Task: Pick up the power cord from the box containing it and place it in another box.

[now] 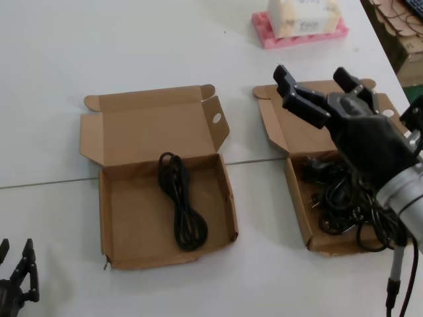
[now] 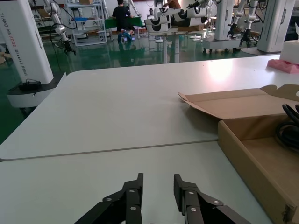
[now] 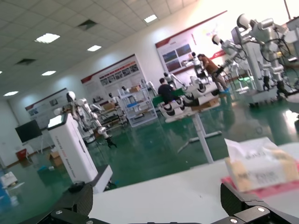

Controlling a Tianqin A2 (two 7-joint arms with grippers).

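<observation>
The power cord (image 1: 182, 210), a slim black hank, lies inside the left brown box (image 1: 135, 231), whose front rim is uneven. In the left wrist view the box wall (image 2: 247, 154) and a bit of the cord (image 2: 289, 126) also show. The right brown box (image 1: 299, 198) holds a bulky heap of black cords (image 1: 344, 195). My right gripper (image 1: 310, 74) hangs open and empty above the right box's flap; in its wrist view the gripper (image 3: 159, 203) is spread wide. My left gripper (image 1: 16, 264) is parked at the near left table edge, open and empty (image 2: 158, 181).
A pink foam tray (image 1: 264, 33) with a tissue pack (image 1: 304, 16) stands at the back right; the pack also shows in the right wrist view (image 3: 261, 163). Cardboard stock (image 1: 396, 26) lies beyond the table's right edge. A seam (image 1: 46, 183) crosses the white table.
</observation>
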